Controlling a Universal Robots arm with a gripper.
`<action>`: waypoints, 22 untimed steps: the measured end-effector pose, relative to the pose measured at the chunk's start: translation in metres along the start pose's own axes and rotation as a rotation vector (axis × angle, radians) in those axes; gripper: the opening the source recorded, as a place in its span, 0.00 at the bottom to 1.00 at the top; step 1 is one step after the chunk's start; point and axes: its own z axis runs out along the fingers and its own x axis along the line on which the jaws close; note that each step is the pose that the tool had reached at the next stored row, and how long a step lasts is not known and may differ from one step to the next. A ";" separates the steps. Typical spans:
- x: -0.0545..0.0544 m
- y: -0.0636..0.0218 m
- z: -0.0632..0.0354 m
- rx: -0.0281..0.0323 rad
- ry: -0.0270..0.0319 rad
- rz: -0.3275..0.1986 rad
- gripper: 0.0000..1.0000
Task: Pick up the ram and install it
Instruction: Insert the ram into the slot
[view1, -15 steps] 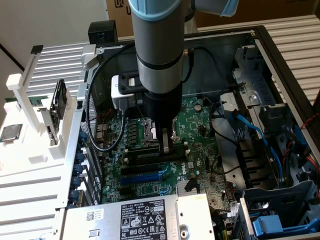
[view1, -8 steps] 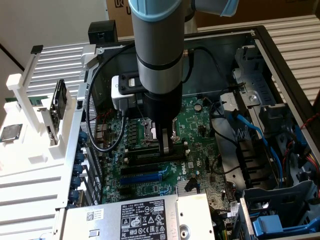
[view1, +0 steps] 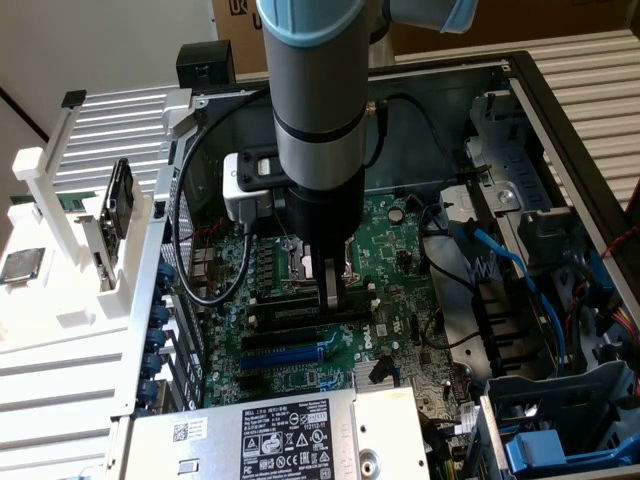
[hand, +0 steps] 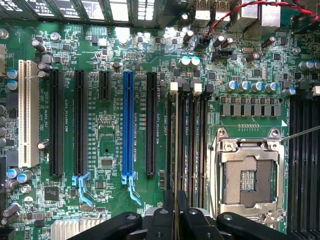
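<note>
Your arm's black two-fingered gripper (view1: 333, 283) reaches down into the open grey computer case (view1: 560, 120), low over the green motherboard (view1: 400, 250). In the exterior view its fingers stand almost together, with only a slim gap between them, and a thin upright board sits in that gap: this is the ram, a long, narrow green circuit-board stick (view1: 333, 288), clenched edge-on. In the wrist view you see the same thing from above: the gripper (hand: 175, 212) pinches the ram (hand: 175, 150), which runs as a thin line along the row of long black memory slots with white end clips (hand: 192, 135). The stick lies in line with one of the slots on the side nearer the black and blue expansion slots (hand: 128, 125); whether it is seated in that slot or just above it, you cannot tell. The square silver processor socket (hand: 247, 172) sits just beside the memory slots, on their other side. Outside the case, at the exterior view's left, a small square silver processor chip (view1: 20, 266) rests on the smooth white holder.
</note>
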 end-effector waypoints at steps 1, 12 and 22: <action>0.000 0.0000 0.0000 0.0000 0.0000 0.000 0.14; 0.000 0.0000 0.0000 0.0000 0.0000 0.000 0.15; 0.000 0.0000 -0.0001 0.0000 0.0000 0.000 0.22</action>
